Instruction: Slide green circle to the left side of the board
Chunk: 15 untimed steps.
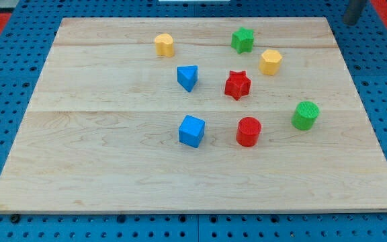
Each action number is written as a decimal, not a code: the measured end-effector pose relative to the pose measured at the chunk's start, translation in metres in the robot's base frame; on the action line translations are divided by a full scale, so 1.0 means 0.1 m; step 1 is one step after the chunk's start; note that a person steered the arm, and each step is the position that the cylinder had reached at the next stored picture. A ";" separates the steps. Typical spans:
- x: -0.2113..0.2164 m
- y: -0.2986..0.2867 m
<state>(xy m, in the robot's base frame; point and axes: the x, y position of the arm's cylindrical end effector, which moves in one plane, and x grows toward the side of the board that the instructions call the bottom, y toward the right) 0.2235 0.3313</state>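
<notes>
My tip, a blurred dark rod with no fingers to judge, sits at the top right corner of the pale planked wooden table. The ribbed green circle block stands right; a ribbed red circle block and blue cube lie leftward.

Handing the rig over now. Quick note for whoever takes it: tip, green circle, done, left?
My tip: at the view's top right corner, just off the board, touching no block.
Green circle: on the view's right side of the board, upright, apart from its nearest neighbour, the red circle, which is to its left.
Done: nothing visible; the green circle is not on the left side.
Left: bring the tip to the circle's right and push it leftward. The red circle and blue cube sit roughly in that line, so probably route below them.
</notes>
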 end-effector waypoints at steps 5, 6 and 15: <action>2.38 -0.49; 2.55 -0.78; 2.32 -3.67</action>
<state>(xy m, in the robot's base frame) 0.4555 -0.0359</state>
